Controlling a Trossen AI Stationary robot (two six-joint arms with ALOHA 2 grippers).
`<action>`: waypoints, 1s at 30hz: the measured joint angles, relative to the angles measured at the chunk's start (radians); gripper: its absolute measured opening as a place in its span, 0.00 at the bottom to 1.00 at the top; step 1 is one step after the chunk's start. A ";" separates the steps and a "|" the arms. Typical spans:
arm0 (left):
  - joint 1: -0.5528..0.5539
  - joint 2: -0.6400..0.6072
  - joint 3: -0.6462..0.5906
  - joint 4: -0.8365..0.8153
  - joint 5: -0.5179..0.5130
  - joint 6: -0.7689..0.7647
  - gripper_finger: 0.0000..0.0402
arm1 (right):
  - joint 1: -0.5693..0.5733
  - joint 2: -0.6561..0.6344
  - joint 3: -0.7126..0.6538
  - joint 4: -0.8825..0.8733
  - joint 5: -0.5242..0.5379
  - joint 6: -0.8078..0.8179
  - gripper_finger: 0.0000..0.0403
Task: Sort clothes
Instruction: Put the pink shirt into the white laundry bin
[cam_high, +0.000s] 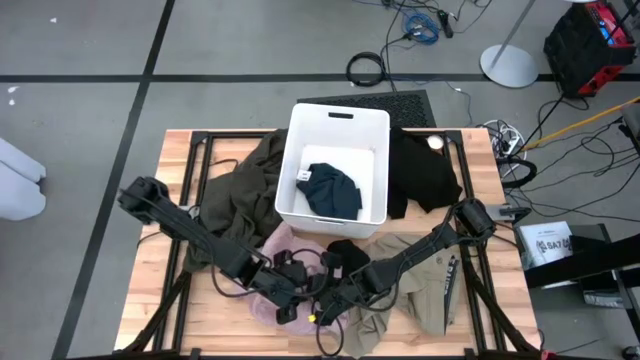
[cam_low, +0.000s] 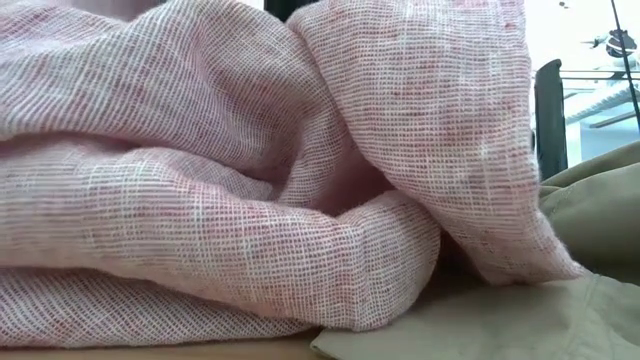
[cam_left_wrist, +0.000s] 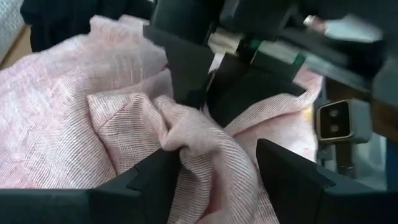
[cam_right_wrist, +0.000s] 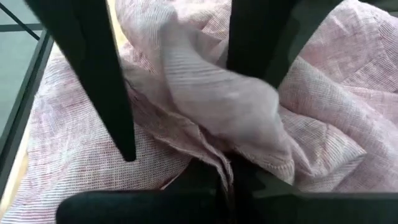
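Note:
The pale pink garment (cam_high: 280, 245) lies bunched at the table's near middle and fills the low view (cam_low: 250, 150). My right gripper (cam_right_wrist: 227, 180) is shut on a raised fold of it. My left gripper (cam_left_wrist: 214, 180) is open. Its two fingers stand on either side of that same fold, close in front of the right gripper (cam_left_wrist: 193, 99). In the high view both grippers meet over the pink garment's near part, the left (cam_high: 300, 290) beside the right (cam_high: 322, 298). My left gripper has the pink fold (cam_left_wrist: 186, 149) lying close along one finger (cam_left_wrist: 155, 177). I cannot tell whether they touch. The other finger (cam_left_wrist: 286, 174) stands apart from the cloth. My right gripper pinches a gathered fold of the pink garment (cam_right_wrist: 217, 155) between its two shut fingers. It comes slanting down from the table's right side. The fold is drawn up into a ridge, and the rest of the garment lies on the table.
A white bin (cam_high: 338, 112) at the table's middle holds a navy garment (cam_high: 330, 190). A dark olive garment (cam_high: 240, 190) lies left of it and a black one (cam_high: 425, 175) right. Another black piece (cam_high: 345, 255) and a khaki garment (cam_high: 420, 290) lie by the grippers.

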 joint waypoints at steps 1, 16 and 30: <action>0.000 0.006 0.000 -0.005 0.001 0.000 0.56 | 0.000 0.000 0.000 -0.001 0.001 0.000 0.00; 0.000 0.063 0.000 -0.085 0.015 0.061 0.56 | -0.002 -0.001 0.000 0.008 -0.043 -0.010 0.00; 0.000 0.074 0.003 -0.151 -0.081 0.097 0.04 | 0.001 -0.065 0.003 -0.111 -0.044 -0.029 0.02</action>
